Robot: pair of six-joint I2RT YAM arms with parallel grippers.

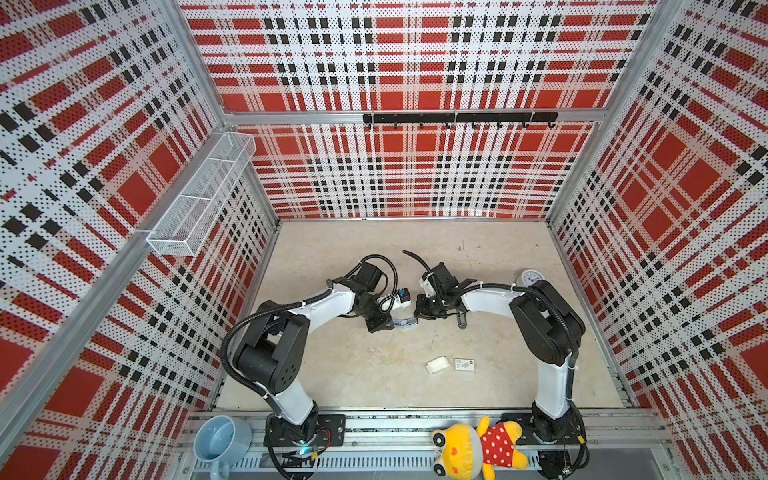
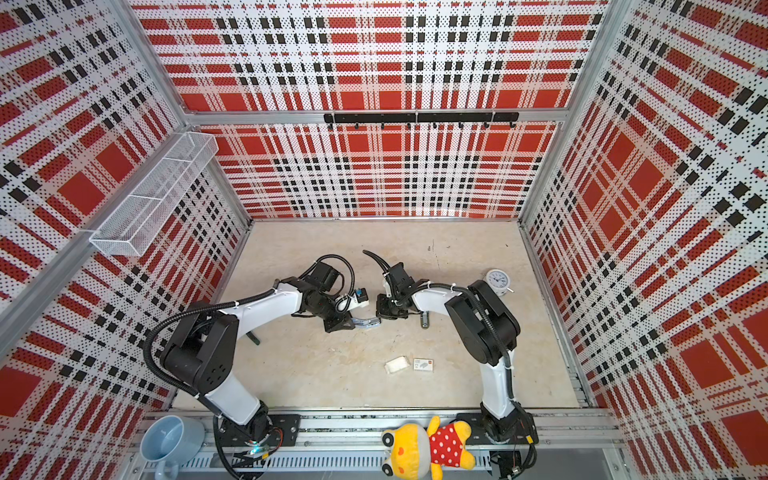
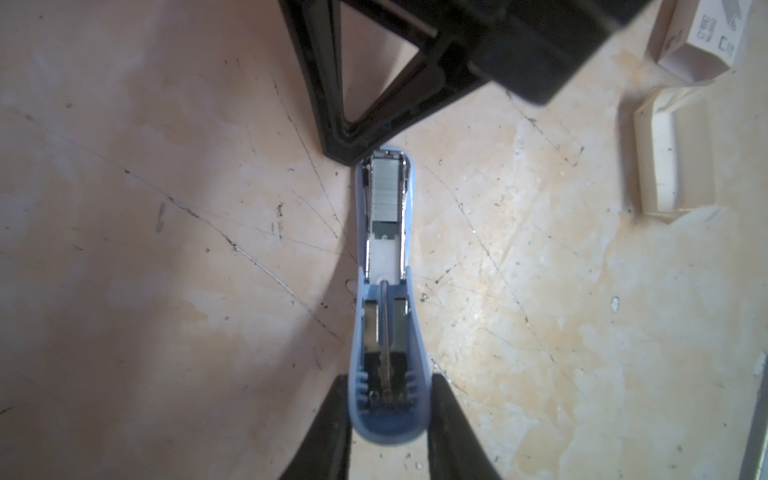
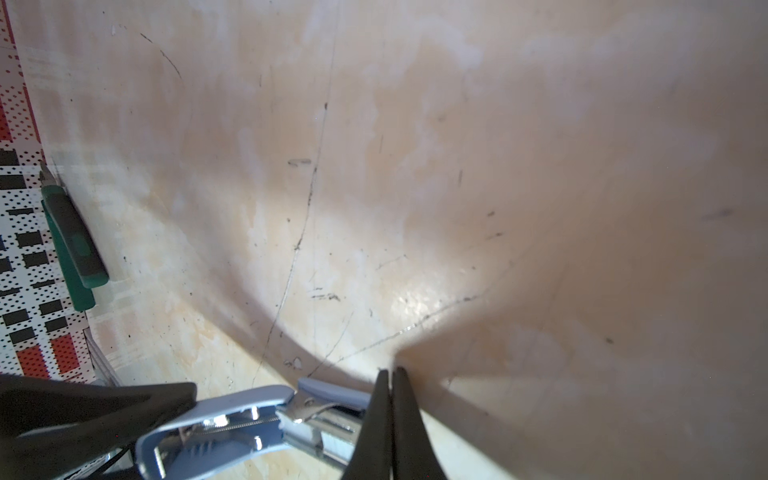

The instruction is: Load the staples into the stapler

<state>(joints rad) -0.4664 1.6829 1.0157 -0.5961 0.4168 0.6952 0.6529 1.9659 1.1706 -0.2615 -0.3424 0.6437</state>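
1 stapler (image 3: 384,299) in left pincer (image 3: 388,378); right pincer (image 4: 391,372) at nose.

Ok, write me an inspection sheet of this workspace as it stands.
Surface: beige tabletop, scuffed and scratched.
Job's things: light-blue stapler open; staples lying at the front of its metal channel.
Clutter: empty-looking card tray, printed sleeve, alarm clock, green-handled knife by the wall.
End effectors: left end effector shut on the far end of the stapler's opened cover; right end effector shut, tips at the stapler's front end, contact unclear.
Cables: black conduit along each arm, off the stapler.
Surroundings: plaid perforated walls, wire basket, hook rail; mug and plush toy at the front rail.
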